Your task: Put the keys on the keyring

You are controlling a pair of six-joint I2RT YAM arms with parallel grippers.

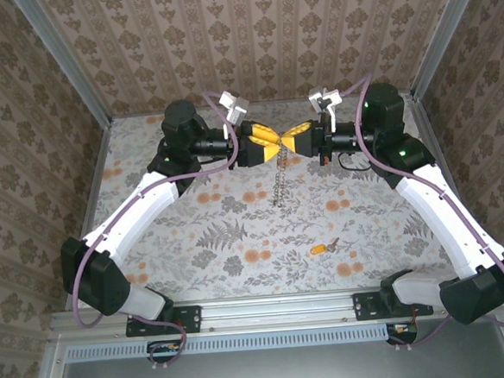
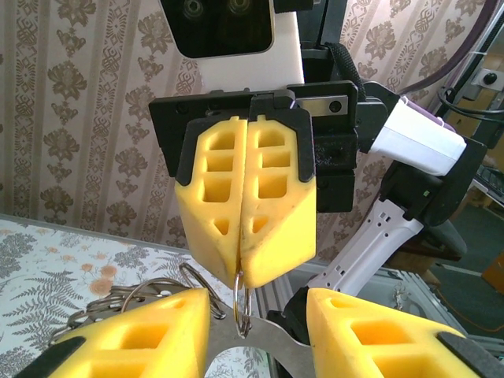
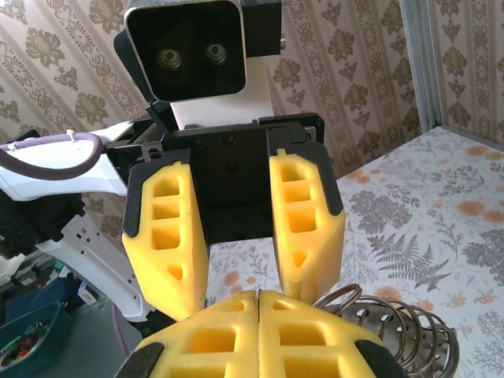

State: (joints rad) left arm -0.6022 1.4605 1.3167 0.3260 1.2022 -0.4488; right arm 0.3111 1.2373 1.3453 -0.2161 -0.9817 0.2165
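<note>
The two arms meet above the middle of the table (image 1: 195, 245), toward its far edge, with their grippers tip to tip.

The right gripper (image 2: 242, 264) is closed, its yellow fingers pressed flat together. At their tips it pinches a thin silvery ring of the keyring (image 1: 279, 185). From the top view, the rest of the keyring hangs straight down from that meeting point as a short chain, and its lower end is just above or on the flowered cloth; which of the two cannot be told.

The left gripper (image 3: 240, 287) faces the right one with its fingers (image 3: 303, 228) standing apart and a clear gap between them. In its own wrist view, more loops of the keyring lie just beside its left finger. Whether either finger touches the metal cannot be told.

The key (image 1: 319, 249), with its orange-yellow head, lies flat on the table toward the near edge, right of the middle. It is well apart from the keyring and from both grippers, with nothing touching it.
</note>
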